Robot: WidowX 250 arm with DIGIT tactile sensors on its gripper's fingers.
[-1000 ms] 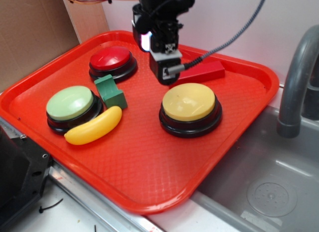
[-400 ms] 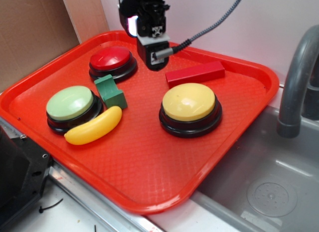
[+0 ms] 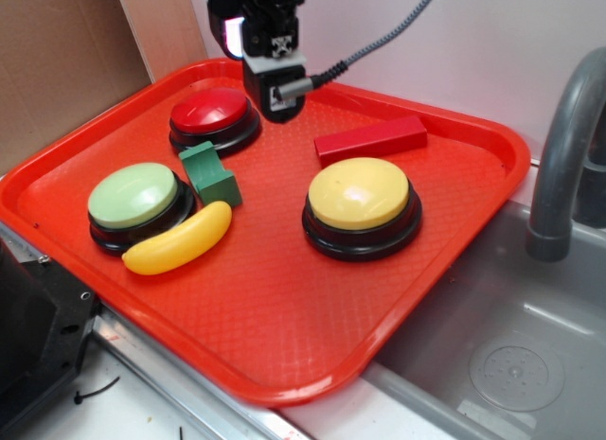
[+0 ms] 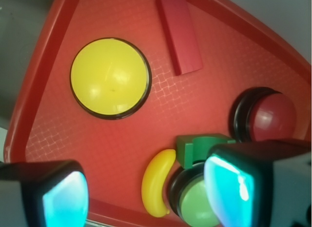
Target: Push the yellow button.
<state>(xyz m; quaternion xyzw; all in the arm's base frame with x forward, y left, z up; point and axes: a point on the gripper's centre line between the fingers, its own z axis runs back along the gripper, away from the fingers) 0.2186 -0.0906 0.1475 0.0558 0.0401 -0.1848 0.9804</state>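
Yellow button untouched, fingers apart

The arm above the gripper runs off the top edge of the exterior view, and the grey faucet is cropped at the right. In the wrist view, the blurred fingers cover part of the green button, the green block and the red button. The red tray is cut off at the bottom edge.
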